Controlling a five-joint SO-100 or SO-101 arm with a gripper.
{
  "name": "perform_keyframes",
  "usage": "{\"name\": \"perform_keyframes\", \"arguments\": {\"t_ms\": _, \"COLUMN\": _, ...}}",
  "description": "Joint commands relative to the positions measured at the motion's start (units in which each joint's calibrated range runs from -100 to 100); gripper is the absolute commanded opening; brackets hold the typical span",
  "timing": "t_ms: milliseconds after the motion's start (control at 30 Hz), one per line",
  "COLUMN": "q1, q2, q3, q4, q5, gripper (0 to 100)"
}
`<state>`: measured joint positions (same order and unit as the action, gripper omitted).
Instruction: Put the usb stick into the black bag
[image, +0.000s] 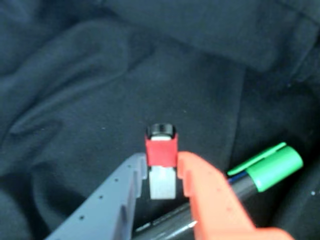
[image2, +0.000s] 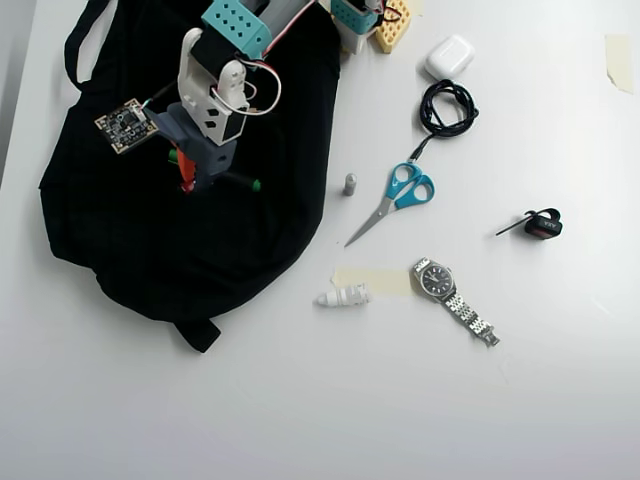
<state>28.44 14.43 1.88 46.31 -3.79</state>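
Pinching the tiny red usb stick with silver-grey metal end (image: 161, 160) between its grey and orange fingers, the gripper (image: 162, 175) hangs over the large black fabric bag (image2: 150, 240). Stick looks light, rigid, slick plastic; the grip sits mid-body, which seems the right hold. Green-capped marker (image: 272, 167) lies just beside on soft, creased cloth. Overhead view: white table (image2: 300, 400) with blue-handled scissors (image2: 395, 195) and steel watch (image2: 450, 290) well apart.

wrist view dim and blurred; overhead view bright, evenly lit
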Motion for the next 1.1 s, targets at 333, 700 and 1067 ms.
{"name": "perform_keyframes", "arguments": {"t_ms": 333, "q1": -16.25, "q2": -31.69, "q3": -0.26, "q4": 27.33, "q5": -0.2, "gripper": 2}}
{"name": "perform_keyframes", "arguments": {"t_ms": 700, "q1": -34.72, "q2": -69.7, "q3": 16.27, "q4": 33.44, "q5": -4.87, "gripper": 3}}
{"name": "perform_keyframes", "arguments": {"t_ms": 1067, "q1": -36.74, "q2": -94.35, "q3": 43.59, "q4": 32.15, "q5": -8.54, "gripper": 3}}
